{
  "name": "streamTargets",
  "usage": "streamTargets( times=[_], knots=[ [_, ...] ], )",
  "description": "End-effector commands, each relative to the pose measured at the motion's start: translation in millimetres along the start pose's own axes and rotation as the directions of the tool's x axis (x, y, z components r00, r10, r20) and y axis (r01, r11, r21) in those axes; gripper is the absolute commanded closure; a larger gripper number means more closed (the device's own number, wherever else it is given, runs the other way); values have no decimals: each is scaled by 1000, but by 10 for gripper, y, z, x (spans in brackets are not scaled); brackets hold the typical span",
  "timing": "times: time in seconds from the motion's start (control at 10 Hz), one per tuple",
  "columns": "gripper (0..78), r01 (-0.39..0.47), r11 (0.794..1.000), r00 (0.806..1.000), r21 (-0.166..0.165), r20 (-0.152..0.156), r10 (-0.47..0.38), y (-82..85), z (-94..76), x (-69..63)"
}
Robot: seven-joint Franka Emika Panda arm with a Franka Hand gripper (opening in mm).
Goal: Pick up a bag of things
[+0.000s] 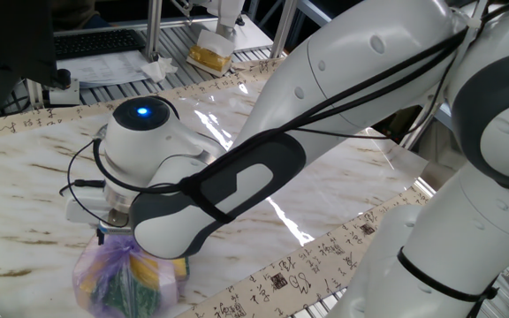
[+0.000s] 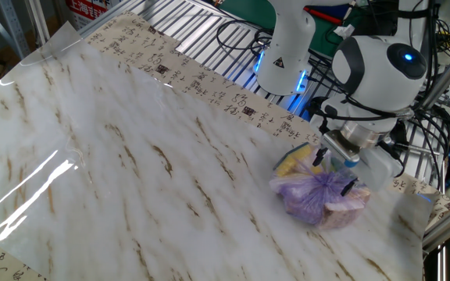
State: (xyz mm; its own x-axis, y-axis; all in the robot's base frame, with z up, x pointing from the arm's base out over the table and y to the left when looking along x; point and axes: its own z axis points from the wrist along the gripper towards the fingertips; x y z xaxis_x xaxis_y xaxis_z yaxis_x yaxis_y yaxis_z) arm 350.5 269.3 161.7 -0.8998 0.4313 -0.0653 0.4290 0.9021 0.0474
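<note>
The arm is bending low over the tabletop (image 2: 131, 179), its wrist pointing straight down, and the tool (image 2: 336, 166) is sitting right on top of the bag of things (image 2: 319, 199). Its open fingers straddle the bag's knotted neck. The bag is resting near the tabletop's edge, at about four o'clock in the other fixed view, lumpy and pale purple, with yellow and dark green showing through.
</note>
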Motion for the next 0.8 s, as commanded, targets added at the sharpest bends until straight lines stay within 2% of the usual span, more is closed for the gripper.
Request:
streamTargets(
  times=[0.1,0.8],
  knots=[
    [1,4,1000,1000,-6,5,-4,5,24,7],
    [1,18,1000,1000,-7,8,-18,-14,38,41]
  ],
)
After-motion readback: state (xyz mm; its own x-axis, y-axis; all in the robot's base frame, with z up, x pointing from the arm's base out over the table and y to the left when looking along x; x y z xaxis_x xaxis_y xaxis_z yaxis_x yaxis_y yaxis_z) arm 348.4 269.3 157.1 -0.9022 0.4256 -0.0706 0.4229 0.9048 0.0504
